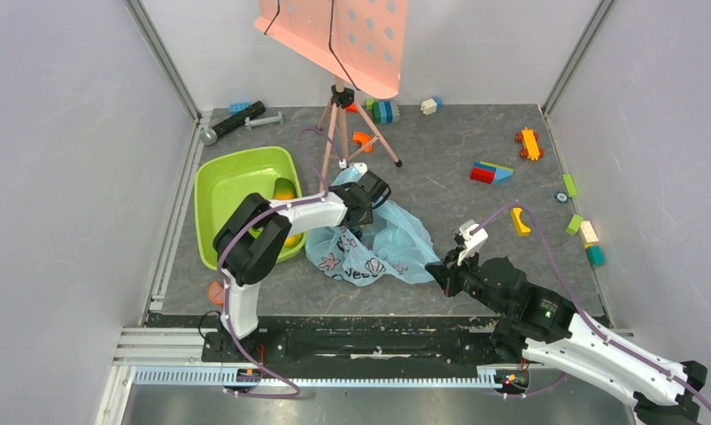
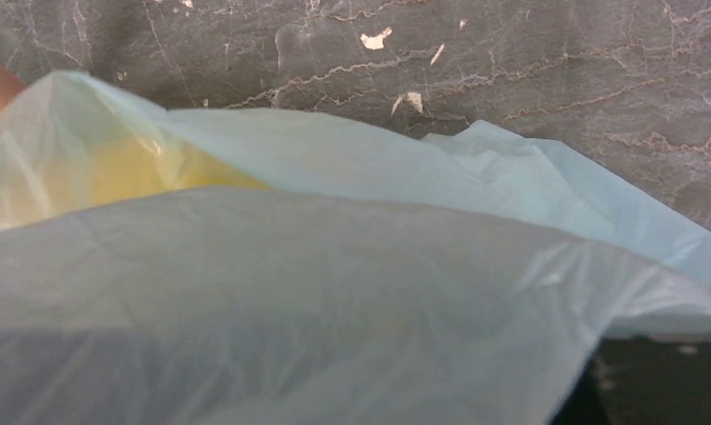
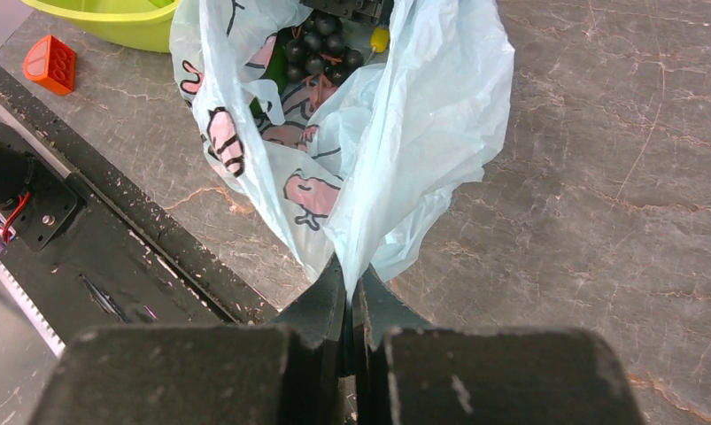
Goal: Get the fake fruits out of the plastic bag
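Bag [image 1: 382, 243] lies mid-table, just R of tub [image 1: 232, 181]. R gripper [image 3: 351, 288] is clenched on its near corner, film pinched betw. the fingers. R arm stretches low from near-right edge. L gripper [image 1: 365, 205] sits at bag's far end, arm bent over tub. Film fills L wrist view, but that gripper is partly open; can't tell if it's moving. Dark grapes [image 3: 320, 49] and yellow fruit [image 2: 139, 168] are inside the bag.
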Robot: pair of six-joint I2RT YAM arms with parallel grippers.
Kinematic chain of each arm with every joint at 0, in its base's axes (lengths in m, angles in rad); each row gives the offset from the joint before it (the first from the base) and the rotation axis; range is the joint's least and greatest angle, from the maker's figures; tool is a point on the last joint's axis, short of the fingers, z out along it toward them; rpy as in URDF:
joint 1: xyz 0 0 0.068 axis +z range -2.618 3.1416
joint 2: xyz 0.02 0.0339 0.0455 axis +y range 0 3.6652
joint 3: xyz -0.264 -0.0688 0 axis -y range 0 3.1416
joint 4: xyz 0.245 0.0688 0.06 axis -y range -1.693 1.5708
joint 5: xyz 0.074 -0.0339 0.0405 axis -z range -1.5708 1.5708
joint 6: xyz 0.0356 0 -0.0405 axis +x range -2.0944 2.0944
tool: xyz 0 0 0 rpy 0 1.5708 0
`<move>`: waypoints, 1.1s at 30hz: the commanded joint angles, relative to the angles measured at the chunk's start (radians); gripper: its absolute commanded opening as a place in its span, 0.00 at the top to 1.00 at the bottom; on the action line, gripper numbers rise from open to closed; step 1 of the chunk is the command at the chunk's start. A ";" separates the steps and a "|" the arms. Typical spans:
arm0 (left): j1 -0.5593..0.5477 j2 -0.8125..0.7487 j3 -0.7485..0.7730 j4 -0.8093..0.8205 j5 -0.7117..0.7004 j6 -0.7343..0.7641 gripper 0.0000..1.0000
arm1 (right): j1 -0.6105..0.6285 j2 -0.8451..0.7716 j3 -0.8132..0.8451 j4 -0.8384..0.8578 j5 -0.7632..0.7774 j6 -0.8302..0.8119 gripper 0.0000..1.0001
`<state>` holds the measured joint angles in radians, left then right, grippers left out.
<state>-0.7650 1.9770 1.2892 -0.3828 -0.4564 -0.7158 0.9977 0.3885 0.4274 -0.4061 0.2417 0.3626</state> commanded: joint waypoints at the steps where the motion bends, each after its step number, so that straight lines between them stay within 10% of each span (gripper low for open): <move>1: 0.015 -0.038 -0.053 0.026 0.052 0.016 0.59 | 0.002 -0.010 0.030 0.009 0.006 -0.006 1.00; 10: 0.015 -0.111 -0.064 0.053 0.115 0.041 0.77 | 0.001 -0.012 0.024 0.011 0.011 -0.003 1.00; 33: 0.013 -0.245 -0.116 0.030 0.208 0.060 0.81 | 0.001 0.004 0.023 0.023 0.011 -0.002 1.00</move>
<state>-0.7567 1.7634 1.1839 -0.3805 -0.2554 -0.6682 0.9977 0.3962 0.4274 -0.4053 0.2420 0.3630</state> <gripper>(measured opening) 0.358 0.008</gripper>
